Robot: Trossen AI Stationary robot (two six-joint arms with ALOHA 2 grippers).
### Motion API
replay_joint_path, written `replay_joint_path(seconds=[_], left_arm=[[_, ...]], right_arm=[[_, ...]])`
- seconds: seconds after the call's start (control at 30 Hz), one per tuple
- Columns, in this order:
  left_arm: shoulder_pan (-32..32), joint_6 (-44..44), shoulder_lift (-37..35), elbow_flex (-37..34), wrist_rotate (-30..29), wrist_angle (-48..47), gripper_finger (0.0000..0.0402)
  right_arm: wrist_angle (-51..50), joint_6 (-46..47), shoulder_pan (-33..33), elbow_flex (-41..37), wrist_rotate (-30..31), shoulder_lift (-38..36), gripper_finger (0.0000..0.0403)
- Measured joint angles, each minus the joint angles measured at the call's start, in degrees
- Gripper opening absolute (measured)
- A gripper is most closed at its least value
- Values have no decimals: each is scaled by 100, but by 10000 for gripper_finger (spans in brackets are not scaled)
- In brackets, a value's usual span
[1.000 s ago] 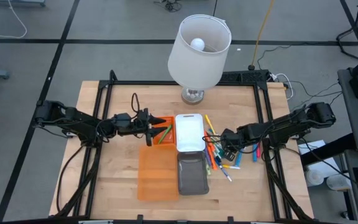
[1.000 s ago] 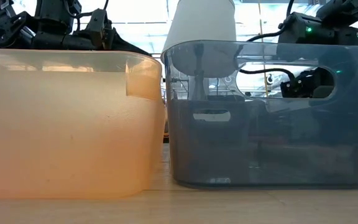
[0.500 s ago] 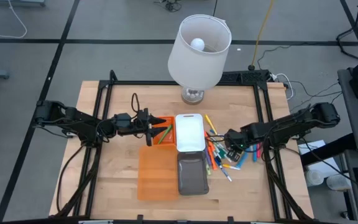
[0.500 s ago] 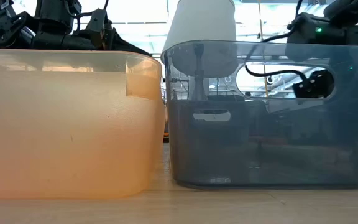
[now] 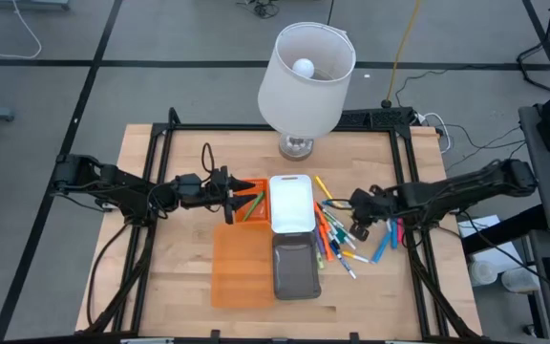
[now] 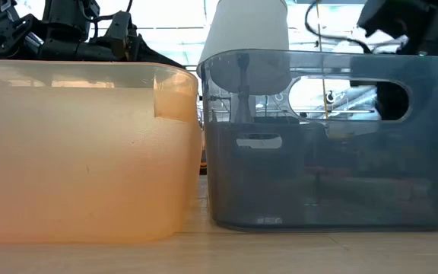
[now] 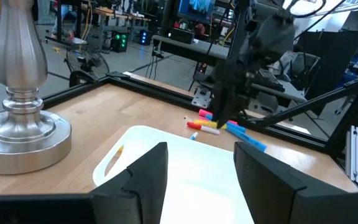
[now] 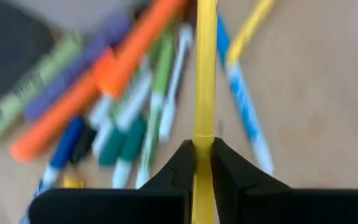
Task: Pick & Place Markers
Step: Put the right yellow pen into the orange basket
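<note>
A pile of markers (image 5: pixel 334 234) in orange, green, blue and pink lies on the wooden table, right of the white tray (image 5: pixel 292 203). My right gripper (image 5: pixel 355 212) hangs above the pile, slanting down, shut on a yellow marker (image 8: pixel 204 74). My left gripper (image 5: pixel 240 203) stands open and level over a small orange tray (image 5: pixel 252 184) that holds green markers. In the left wrist view nothing lies between its fingers (image 7: pixel 149 169), and the white tray (image 7: pixel 185 155) lies just beyond them. My right gripper pinches the yellow marker between its two fingertips (image 8: pixel 185 163), close to the seam on its barrel (image 8: pixel 204 138). The fingers slant down from the table's right side. The marker sticks out past the fingertips, lifted clear above the pile.
A lamp (image 5: pixel 306 76) with a white shade stands at the table's far edge. A grey tray (image 5: pixel 296 266) and a larger orange tray (image 5: pixel 242 269) lie near the front; in the low view they fill the foreground. A black frame rims the table.
My right gripper has risen from the pile with the yellow marker and drawn back a little toward the table's right edge, tipping less steeply downward. In the low view it has climbed behind the grey tray, its fingers still below the rim.
</note>
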Motion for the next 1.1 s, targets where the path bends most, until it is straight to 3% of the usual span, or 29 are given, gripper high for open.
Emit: replay_joint_path(seconds=[0.2,0.4,0.67,0.87,1.1], left_arm=[[-1,29,0,1,-7,2,186],[1,515,0,282,-301,9,186],[-205,1514,104,837,480,-20,186],[-564,2360,561,1175,501,-33,186],[-648,2404,1460,1964,386,-33,186]], right_arm=[[2085,-1380,-9,2,543,94,20],[4562,-2906,-9,13,534,544,20],[7239,-4010,-15,17,-215,1447,21],[8443,-4290,-31,17,-214,2017,22],[8945,-4268,-28,20,-509,2282,22]])
